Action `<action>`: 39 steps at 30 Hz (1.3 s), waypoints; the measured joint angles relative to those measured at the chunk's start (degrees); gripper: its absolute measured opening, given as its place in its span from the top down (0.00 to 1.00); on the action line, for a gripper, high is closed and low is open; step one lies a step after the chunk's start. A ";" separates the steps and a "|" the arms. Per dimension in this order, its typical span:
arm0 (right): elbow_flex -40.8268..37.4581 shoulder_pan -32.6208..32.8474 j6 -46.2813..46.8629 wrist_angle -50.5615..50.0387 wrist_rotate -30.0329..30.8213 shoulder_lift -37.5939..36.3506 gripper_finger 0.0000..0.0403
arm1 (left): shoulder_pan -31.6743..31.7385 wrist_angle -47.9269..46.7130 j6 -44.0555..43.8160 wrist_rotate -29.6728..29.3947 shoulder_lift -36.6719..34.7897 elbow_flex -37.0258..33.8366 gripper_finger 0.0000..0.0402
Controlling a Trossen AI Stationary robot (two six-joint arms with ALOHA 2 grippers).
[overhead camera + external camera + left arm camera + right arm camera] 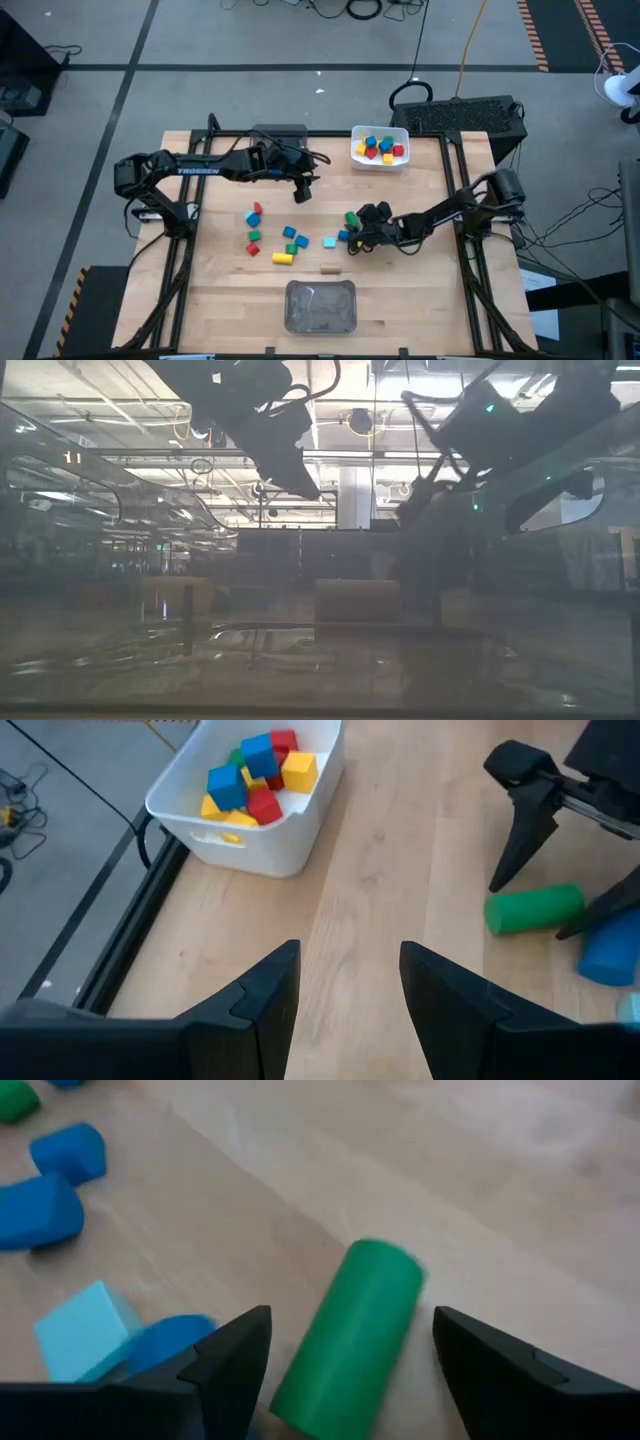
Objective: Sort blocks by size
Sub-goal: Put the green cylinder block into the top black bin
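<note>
Looking straight down, the high view is showing the right end effector (pixel 352 232) sitting low over the middle of the worktop (pixel 420 300), its fingers spread wide around a green cylinder (pixel 351 217) lying on its side, with loose blocks (pixel 268 236) scattered just to its left. The left end effector (pixel 303 190) is hovering farther back, partly open and holding nothing, while a white bin (pixel 380 147) with sorted cubes is sitting at the far edge and a grey bin (pixel 320 305) at the near edge. Looking level, the low view is giving only dark arm shapes hanging from above. Looking past the left fingers (pixel 265 1005), the left wrist view is showing the gap between them bare. Looking from the right wrist, the green cylinder is lying between the wide fingers (pixel 235 1355), touching neither.
</note>
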 joint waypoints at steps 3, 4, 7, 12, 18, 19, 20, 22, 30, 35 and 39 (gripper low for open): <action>1.73 0.28 0.83 -1.73 0.89 2.57 0.35 | 0.00 -0.76 0.77 -0.02 0.00 0.00 0.56; 2.27 0.27 1.10 -2.59 1.01 2.99 0.36 | 0.00 -0.77 1.43 -0.02 0.00 0.00 0.56; 2.82 0.26 1.49 -4.32 1.30 3.27 0.41 | 0.01 -1.24 2.92 -0.02 0.00 0.00 0.56; 2.73 0.13 0.76 -6.42 0.45 1.75 0.58 | 0.00 -3.82 5.51 -0.02 0.02 0.00 0.56; 2.64 0.24 -3.62 -7.05 -1.14 -0.03 0.72 | -0.15 -4.89 9.14 1.12 0.02 -0.05 0.56; 2.63 0.25 -4.24 -6.99 -1.09 -0.55 0.72 | -0.27 -4.68 9.21 2.33 0.02 -0.39 0.56; 2.63 0.26 -4.92 -6.66 -1.06 -1.31 0.72 | -0.39 -4.44 9.72 3.76 0.02 -0.76 0.56; 2.63 0.26 -6.53 -5.86 -0.83 -2.99 0.72 | -0.71 -3.82 11.80 6.80 0.02 -1.64 0.56; 2.65 0.22 -16.96 -1.10 -0.16 -9.39 0.72 | -2.29 2.16 14.85 13.77 0.10 -3.61 0.56; 2.67 0.22 -26.03 5.23 -0.31 -9.90 0.71 | -3.47 6.24 14.69 27.51 1.00 -3.68 0.56; 2.67 0.28 -28.87 7.52 -0.43 -9.90 0.71 | -4.33 7.73 14.67 28.93 1.86 -3.65 0.56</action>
